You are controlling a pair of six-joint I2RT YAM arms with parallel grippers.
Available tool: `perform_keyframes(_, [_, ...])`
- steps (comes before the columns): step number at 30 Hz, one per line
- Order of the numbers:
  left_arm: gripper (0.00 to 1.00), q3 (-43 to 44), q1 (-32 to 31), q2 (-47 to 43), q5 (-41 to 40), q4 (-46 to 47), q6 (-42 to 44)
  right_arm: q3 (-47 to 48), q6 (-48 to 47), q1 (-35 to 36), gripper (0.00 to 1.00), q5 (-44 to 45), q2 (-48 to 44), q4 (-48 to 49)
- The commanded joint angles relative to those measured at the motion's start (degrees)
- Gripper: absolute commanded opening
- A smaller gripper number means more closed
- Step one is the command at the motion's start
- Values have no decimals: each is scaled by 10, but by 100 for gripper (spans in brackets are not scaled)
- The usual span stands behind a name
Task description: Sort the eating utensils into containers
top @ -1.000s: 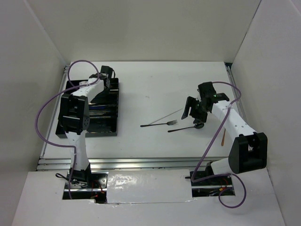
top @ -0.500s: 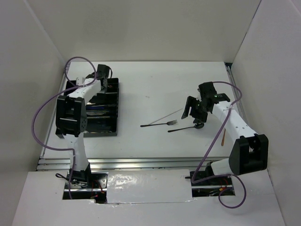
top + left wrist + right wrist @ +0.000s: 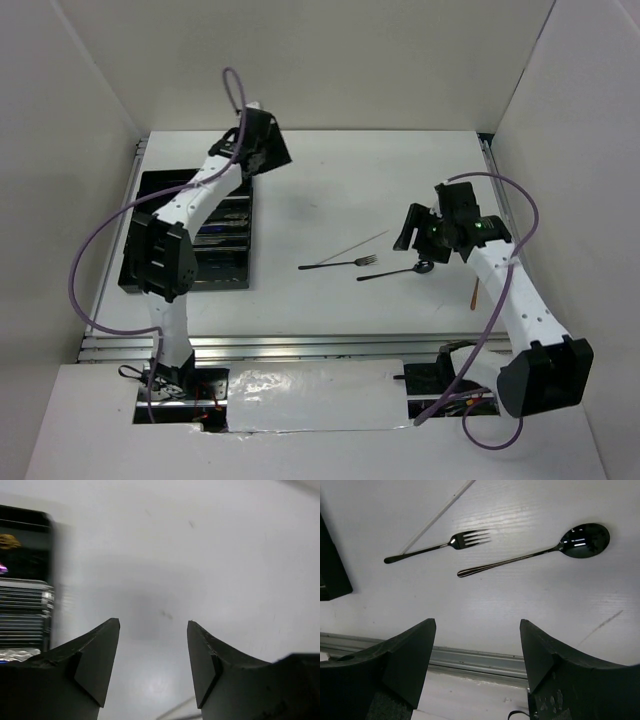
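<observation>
**Ben:** What is different from a moment ago?

**Mia:** The left gripper (image 3: 264,142) was low over the black tray (image 3: 137,190), at the left of the top view. Now it is up and out, over bare table just past the tray's upper right corner. Its jaws were almost pressed together. Now they are spread, with nothing between them.

**Ben:** So it let something go?

**Mia:** I think so. One more piece is likely in the tray. The left wrist view shows shiny silver things and a bit of gold in there, but it is blurry.

**Ben:** And the other one?

**Mia:** The right gripper (image 3: 413,230) has hardly moved. It hangs right of the middle, jaws spread, holding nothing. The black spoon (image 3: 535,555) and black fork (image 3: 440,546) lie flat below it, near each other but not touching. A thin silver stick (image 3: 440,515) lies slanted just above the fork.

**Ben:** So the job is not done?

**Mia:** No. Those three lie well apart from the tray. A small orange stick (image 3: 475,292) lies further right. I cannot tell what it is.

**Ben:** And the room?

**Mia:** The table (image 3: 330,180) is white and flat, with faint marks. White walls (image 3: 330,60) stand on three sides.
</observation>
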Motion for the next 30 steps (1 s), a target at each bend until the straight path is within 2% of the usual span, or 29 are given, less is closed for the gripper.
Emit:
perform_keyframes(1, [69,29,-71,25,123,-91,211,-13,11,1,76,31,-50,-15])
perform_keyframes(3, [72,49,-103,40,147,-146,262,-21,18,0,76,40,-65,-18])
perform_keyframes(6, [74,68,-162,71,176,-174,299,-27,27,1,76,45,-87,-22])
perform_keyframes(7, [74,68,-190,82,175,-178,303,-27,27,0,76,43,-93,-23])
perform_keyframes(12, [77,85,-239,111,198,-172,315,-26,36,1,76,50,-114,-37])
perform_keyframes(17, [86,70,-246,141,174,-168,308,-29,37,1,76,48,-126,-42])
perform_keyframes(22, [81,36,-249,129,132,-135,312,-41,40,1,76,42,-129,-39])
perform_keyframes(30, [72,84,-250,191,132,-171,336,-38,39,1,76,33,-122,-36])
